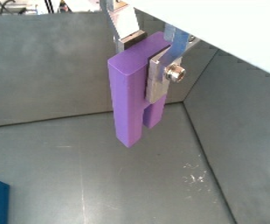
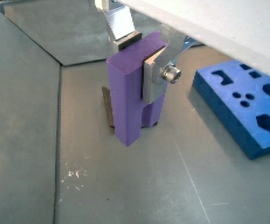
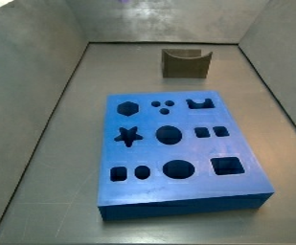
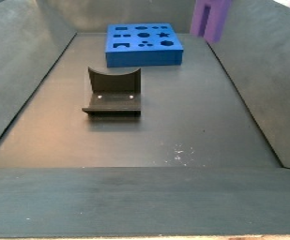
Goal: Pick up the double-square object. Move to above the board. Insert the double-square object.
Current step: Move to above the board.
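Double-square object held aloft, off the board

The gripper (image 1: 152,54) has its jaws clenched on the upright lavender double-square object (image 1: 134,96), hanging clear above the grey floor (image 2: 161,184). The blue board (image 3: 176,148) lies apart; in a side view the fixture (image 4: 112,94) stands nearer the camera.

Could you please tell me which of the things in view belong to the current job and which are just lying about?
Belong to the job:
- double-square object, lavender, clamped in the gripper, lifted off the floor beside the board
- board, blue, lying flat on the floor

Just there:
- fixture, standing on the floor apart from the board
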{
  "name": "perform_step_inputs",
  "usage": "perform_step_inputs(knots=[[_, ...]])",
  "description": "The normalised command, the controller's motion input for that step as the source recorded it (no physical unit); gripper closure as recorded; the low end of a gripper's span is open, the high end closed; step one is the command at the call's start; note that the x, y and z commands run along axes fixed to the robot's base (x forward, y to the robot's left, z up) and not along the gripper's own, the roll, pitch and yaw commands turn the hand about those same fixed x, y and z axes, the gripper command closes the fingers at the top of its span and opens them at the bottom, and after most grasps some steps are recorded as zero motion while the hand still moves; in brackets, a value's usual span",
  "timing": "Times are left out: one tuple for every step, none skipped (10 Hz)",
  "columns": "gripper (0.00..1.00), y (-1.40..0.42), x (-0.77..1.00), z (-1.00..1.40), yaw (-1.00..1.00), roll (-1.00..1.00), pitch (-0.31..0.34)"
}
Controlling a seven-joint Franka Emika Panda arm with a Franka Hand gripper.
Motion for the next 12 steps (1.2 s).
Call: perform_step_inputs(knots=[[1.0, -0.03, 0.05, 1.0, 0.05, 0.1, 0.1], [1.0, -0.03, 0.04, 0.89, 0.05, 0.09, 0.099], [1.0, -0.02, 0.03, 0.68, 0.05, 0.08, 0.094], [1.0, -0.02, 0.02, 0.53, 0.05, 0.08, 0.095], [1.0, -0.02, 0.02, 0.32, 0.05, 0.07, 0.094], [1.0, -0.02, 0.02, 0.17, 0.05, 0.06, 0.095], [1.0, -1.0, 0.23, -0.03, -1.0, -0.06, 0.166], [1.0, -1.0, 0.23, -0.03, -1.0, -0.06, 0.17], [1.0, -1.0, 0.24, -0.03, -1.0, -0.07, 0.191], [1.0, -1.0, 0.25, -0.03, -1.0, -0.11, 0.225], [1.0, -1.0, 0.25, -0.02, -1.0, -0.09, 0.262], [1.0, -1.0, 0.26, -0.02, -1.0, -0.09, 0.329]])
